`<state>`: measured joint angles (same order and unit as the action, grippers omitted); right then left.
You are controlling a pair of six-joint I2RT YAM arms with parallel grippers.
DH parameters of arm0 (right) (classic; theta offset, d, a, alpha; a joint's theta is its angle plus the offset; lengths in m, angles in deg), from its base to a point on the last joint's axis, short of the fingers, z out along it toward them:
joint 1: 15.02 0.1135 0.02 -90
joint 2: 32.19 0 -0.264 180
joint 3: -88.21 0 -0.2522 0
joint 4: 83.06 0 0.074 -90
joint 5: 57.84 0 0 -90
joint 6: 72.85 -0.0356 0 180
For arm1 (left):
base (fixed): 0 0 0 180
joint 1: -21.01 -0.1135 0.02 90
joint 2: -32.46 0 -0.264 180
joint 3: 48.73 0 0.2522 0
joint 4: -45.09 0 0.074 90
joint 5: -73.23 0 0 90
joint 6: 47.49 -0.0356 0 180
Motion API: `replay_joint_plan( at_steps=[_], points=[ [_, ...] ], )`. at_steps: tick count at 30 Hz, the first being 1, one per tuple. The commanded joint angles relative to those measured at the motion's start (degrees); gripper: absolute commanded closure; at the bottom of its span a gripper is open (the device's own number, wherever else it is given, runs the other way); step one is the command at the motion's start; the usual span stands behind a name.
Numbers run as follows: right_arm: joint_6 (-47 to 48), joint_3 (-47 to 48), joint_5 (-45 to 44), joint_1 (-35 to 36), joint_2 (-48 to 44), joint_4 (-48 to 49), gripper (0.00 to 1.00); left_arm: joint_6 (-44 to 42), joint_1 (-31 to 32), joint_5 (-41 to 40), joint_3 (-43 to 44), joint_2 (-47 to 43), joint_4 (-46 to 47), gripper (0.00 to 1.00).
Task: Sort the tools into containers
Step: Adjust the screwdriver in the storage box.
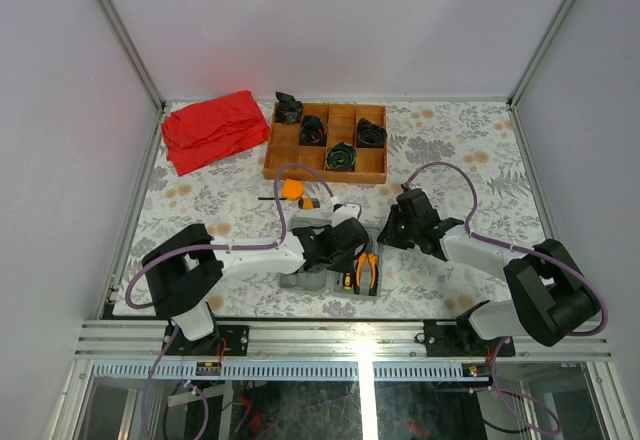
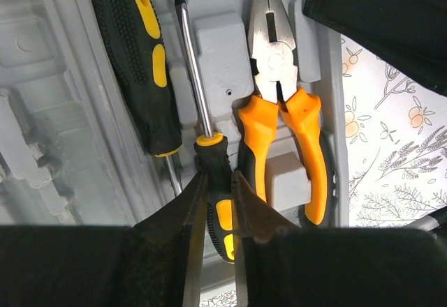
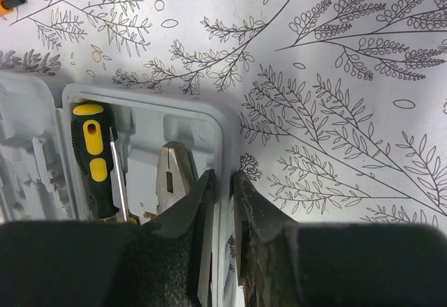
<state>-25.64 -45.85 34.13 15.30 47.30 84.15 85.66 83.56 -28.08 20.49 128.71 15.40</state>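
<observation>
The grey case (image 1: 303, 282) lies open at the near middle of the surface (image 1: 450, 150). The handle of a black-and-yellow screwdriver (image 2: 209, 143) is pinched by the left hand (image 2: 220, 178). This tool is seated in the case between a second screwdriver (image 2: 140, 63) on its left and the orange-handled pliers (image 2: 279, 111) on its right. The right hand (image 3: 223, 181) is pressed together on the case's right rim. An orange tape measure (image 1: 292, 189) lies on the surface just beyond the case, near a wooden tray (image 1: 325, 173).
</observation>
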Motion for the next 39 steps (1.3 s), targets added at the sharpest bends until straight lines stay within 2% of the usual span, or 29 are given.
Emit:
replay_joint_plan(
  at_steps=[1,9,21,33,39],
  points=[
    [0.58,-1.43,-4.42,-0.18,-0.62,-1.04,0.82,-1.34,0.83,3.58,-1.67,-0.18,-1.56,0.93],
    [4.73,2.19,-5.33,-0.16,-3.27,-4.71,0.77,-1.07,0.89,4.73,-2.36,-0.70,-0.86,0.95],
    [2.55,-0.77,-1.44,-0.18,-0.12,0.41,0.78,-2.86,0.95,13.64,1.20,1.41,-2.74,1.00],
    [2.21,-1.38,-1.40,-0.16,-0.46,0.23,0.78,-2.60,0.31,11.79,1.89,0.67,-4.65,1.00],
    [2.11,-1.31,-2.60,-0.10,-2.65,-2.36,0.76,-1.23,0.30,7.78,1.68,1.12,-7.49,1.00]
  ],
)
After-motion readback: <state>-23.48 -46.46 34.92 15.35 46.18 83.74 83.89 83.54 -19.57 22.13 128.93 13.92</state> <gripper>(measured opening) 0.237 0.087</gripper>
